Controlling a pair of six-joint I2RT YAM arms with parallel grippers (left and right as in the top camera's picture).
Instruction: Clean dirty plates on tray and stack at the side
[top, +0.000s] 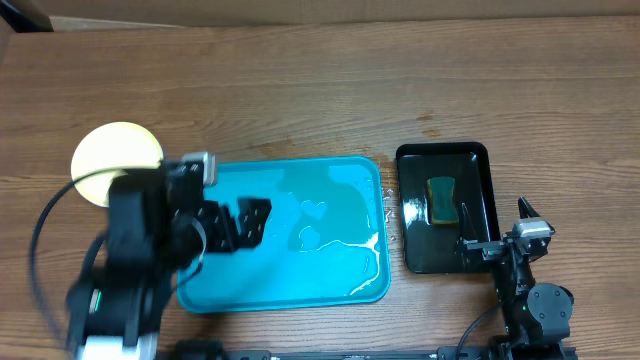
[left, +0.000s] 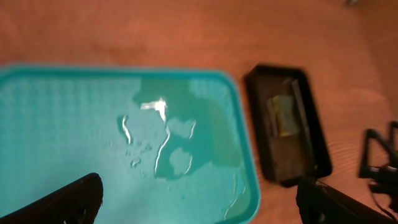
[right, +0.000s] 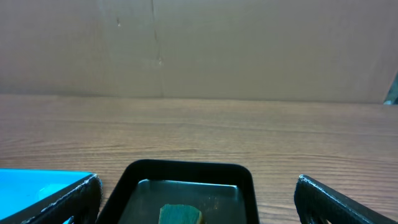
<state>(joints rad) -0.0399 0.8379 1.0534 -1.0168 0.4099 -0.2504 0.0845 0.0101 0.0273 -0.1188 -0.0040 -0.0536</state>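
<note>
The blue tray (top: 300, 161) holds no plate, only thin puddles of water on its floor. A pale yellow plate (top: 112, 150) lies on the table (top: 300, 80) just beside the tray's far left corner, partly under the left arm; I cannot tell whether other plates are under it. The left gripper (top: 237, 222) hovers over the left half of the tray, its fingers wide apart and empty. The right gripper (top: 482, 243) is at the right edge of the black tray (top: 440, 150), also wide and empty, and the sponge (top: 442, 200) lies inside that tray. I judge that the cleaning and stacking is almost finished. The next move is probably to lift the left arm away, and this needs care not to push the plate.
</note>
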